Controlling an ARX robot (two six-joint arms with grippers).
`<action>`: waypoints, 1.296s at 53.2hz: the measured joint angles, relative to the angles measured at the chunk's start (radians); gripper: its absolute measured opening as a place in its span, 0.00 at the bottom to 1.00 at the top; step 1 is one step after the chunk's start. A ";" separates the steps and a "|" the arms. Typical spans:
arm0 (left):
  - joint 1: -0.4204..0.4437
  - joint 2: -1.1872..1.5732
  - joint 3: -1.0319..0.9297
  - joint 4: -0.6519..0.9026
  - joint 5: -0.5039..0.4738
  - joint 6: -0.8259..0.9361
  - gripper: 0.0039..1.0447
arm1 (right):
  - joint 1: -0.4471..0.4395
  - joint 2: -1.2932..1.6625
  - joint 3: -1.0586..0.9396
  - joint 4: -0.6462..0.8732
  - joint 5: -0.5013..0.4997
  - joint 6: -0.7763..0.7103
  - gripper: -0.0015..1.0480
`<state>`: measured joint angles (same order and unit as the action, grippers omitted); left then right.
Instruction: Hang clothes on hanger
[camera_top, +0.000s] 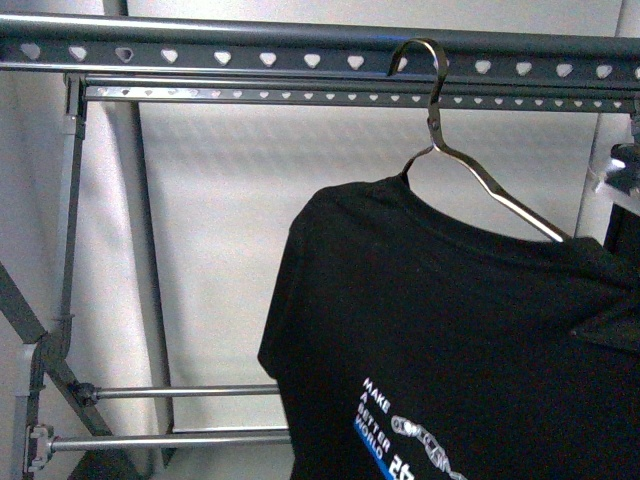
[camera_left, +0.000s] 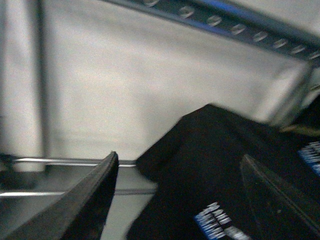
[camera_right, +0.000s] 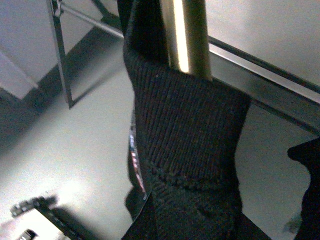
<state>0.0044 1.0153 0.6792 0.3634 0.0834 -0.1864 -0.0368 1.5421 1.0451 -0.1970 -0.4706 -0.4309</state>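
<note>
The clothes (camera_top: 450, 330), a black T-shirt with white lettering and a blue stripe, hang on a bent metal shoulder bar (camera_top: 490, 185). The bar's hook (camera_top: 425, 50) is in front of the top rail of the hanger (camera_top: 220, 50), a grey rack with heart-shaped holes. My right gripper (camera_right: 185, 220) is shut on the clothes at the ribbed collar (camera_right: 185, 130). The cloth hides its fingers, and the shiny bar (camera_right: 187, 35) runs out of the collar. My left gripper (camera_left: 182, 200) is open. Its dark fingers (camera_left: 90, 200) stand apart either side of the shirt's lower part (camera_left: 200, 165), not touching it.
The rack's second rail (camera_top: 300, 96) runs just under the top one. Two thin lower rods (camera_top: 180, 392) and a slanted brace (camera_top: 25, 310) stand at the left. A pale wall is behind. A dark shape (camera_top: 622, 235) hangs at the right edge.
</note>
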 joint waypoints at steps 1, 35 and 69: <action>-0.001 -0.022 -0.023 -0.005 -0.033 0.024 0.65 | 0.005 0.000 0.012 -0.003 0.003 0.024 0.09; -0.002 -0.349 -0.499 0.116 -0.084 0.180 0.03 | 0.053 0.285 0.561 -0.192 0.175 0.552 0.09; -0.002 -0.613 -0.631 -0.011 -0.084 0.181 0.03 | 0.170 0.060 0.089 0.407 0.414 0.470 0.61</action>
<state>0.0025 0.4026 0.0479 0.3527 -0.0010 -0.0051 0.1333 1.6020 1.1339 0.2104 -0.0566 0.0387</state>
